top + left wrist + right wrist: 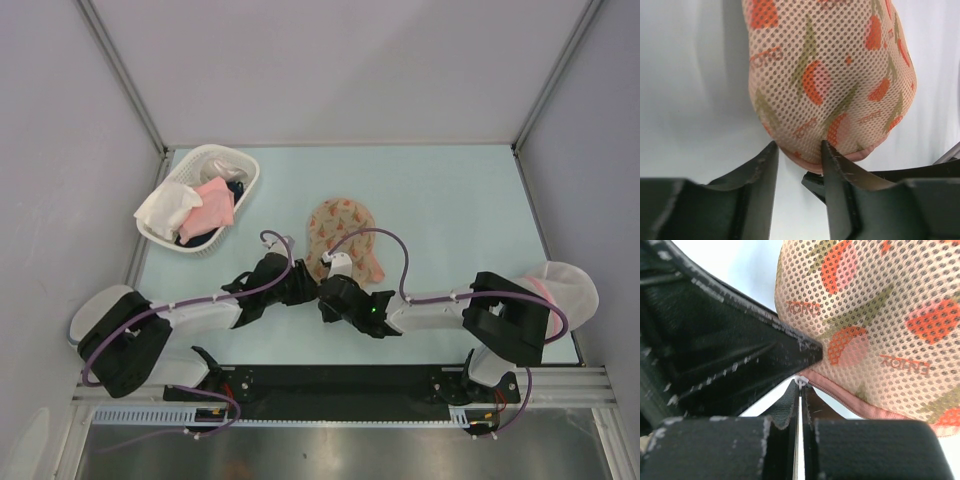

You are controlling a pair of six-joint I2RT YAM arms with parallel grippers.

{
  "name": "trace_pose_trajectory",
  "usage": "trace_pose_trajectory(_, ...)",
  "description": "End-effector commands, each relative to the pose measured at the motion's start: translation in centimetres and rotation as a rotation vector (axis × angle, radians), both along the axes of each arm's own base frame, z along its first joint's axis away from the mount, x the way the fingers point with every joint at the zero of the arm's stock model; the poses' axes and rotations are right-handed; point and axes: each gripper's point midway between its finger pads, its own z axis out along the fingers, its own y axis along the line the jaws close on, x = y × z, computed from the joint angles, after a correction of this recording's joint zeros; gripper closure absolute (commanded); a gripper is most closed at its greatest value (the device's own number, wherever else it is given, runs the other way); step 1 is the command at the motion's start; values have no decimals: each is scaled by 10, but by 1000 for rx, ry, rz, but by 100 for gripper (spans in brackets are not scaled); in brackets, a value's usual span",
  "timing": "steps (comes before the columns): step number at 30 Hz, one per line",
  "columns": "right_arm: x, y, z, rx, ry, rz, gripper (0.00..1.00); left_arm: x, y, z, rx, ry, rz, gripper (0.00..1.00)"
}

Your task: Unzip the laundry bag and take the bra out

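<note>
Left of centre, our left end effector (799, 165) stands narrowly parted, its fingers straddling the near hem of the laundry bag (330, 220), which lies flat in the middle of the desk (450, 200). We judge the mesh light, limp and quick to bunch, so the firmer hem is the place to pin it. Our right end effector (800, 390) is pinched together at that hem on a small pale tab (800, 381), likely the zip pull.

The left arm (200, 313) and right arm (436, 311) angle inward. Jaws of the left gripper (798, 150) stand apart; those of the right gripper (801, 386) press together.
</note>
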Motion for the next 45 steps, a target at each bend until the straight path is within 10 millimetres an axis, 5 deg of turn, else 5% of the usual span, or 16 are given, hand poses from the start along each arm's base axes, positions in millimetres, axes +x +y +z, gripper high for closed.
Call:
trace_pose_trajectory(1,1,21,20,66,-34,28,100,17,-1,9,-4,-46,56,61)
trace_pose_trajectory(8,1,21,21,65,-36,28,100,23,0,9,14,-52,77,100)
trace_pose_trajectory(26,0,11,14,41,-27,4,100,35,12,8,44,-60,104,100)
trace_pose_trajectory(45,-4,-43,6,-15,-23,-116,100,62,26,9,76,-77,120,100)
